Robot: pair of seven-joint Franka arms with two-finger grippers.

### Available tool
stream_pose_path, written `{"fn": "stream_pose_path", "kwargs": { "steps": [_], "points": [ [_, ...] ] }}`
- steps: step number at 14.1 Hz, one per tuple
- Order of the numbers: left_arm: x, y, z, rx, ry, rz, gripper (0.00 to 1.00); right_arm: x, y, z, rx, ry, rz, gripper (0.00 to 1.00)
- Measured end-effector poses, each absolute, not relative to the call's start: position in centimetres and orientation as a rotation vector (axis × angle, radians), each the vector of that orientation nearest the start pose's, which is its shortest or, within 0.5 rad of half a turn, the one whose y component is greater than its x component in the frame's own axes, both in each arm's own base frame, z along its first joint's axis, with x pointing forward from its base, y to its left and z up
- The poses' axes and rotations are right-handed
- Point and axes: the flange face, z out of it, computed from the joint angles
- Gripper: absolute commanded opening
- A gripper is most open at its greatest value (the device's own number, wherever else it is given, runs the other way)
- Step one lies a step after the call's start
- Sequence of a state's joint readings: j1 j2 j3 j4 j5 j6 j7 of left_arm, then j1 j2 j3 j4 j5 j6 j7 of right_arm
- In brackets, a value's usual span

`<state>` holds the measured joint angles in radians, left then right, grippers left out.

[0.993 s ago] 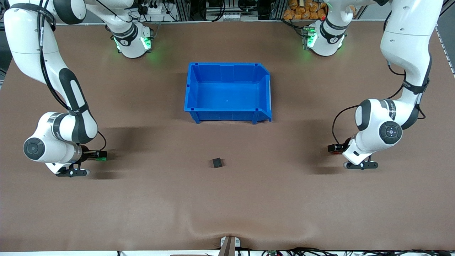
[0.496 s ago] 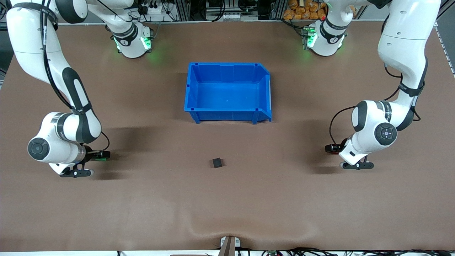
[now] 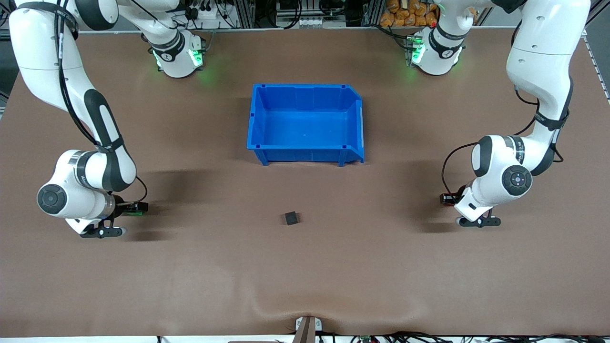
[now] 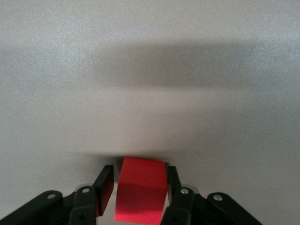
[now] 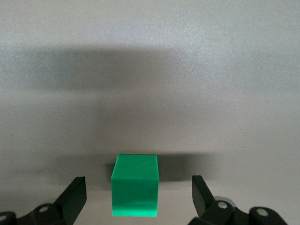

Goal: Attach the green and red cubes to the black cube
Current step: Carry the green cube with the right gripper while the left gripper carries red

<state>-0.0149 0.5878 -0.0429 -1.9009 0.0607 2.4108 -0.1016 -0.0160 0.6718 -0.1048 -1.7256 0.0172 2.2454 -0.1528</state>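
Front view puts the black cube (image 3: 291,218) alone on the bench (image 3: 305,276), nothing attached yet; my left tool (image 4: 137,190) is closing on the red cube (image 4: 142,190); my right tool (image 5: 138,197) gapes around the green cube (image 5: 135,191), each well apart from black.

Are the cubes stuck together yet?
Not yet. The left gripper is closing on the red cube. The right gripper is open around the green cube, which sits on the table. The black cube waits alone mid-table, nearer the camera than the blue bin. All joining is left.
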Motion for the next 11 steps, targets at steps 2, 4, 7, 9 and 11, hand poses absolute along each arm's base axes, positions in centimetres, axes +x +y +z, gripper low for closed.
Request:
{"fn": "stream_pose_path", "kwargs": {
  "steps": [2, 4, 7, 9, 11],
  "points": [
    [62.1, -3.4, 18.1, -3.118, -0.005, 0.122, 0.46, 64.8, -7.3, 18.5, -3.162, -0.06, 0.261, 0.16],
    [62.1, -3.4, 18.0, -3.118, -0.006, 0.122, 0.26, 64.7, -7.3, 18.4, -3.16, -0.061, 0.272, 0.06],
    [62.1, -3.4, 18.0, -3.116, -0.061, 0.12, 0.0, 64.5, -7.2, 18.5, -3.145, -0.164, 0.298, 0.0],
    [62.2, -3.6, 18.1, -3.11, -0.18, 0.115, 0.0, 65.0, -7.3, 19.7, -3.124, -0.348, 0.271, 0.0],
    [62.4, -3.9, 18.3, -3.097, -0.325, 0.105, 0.0, 66.2, -6.9, 22.3, -3.089, -0.602, 0.195, 0.0]
  ]
}}
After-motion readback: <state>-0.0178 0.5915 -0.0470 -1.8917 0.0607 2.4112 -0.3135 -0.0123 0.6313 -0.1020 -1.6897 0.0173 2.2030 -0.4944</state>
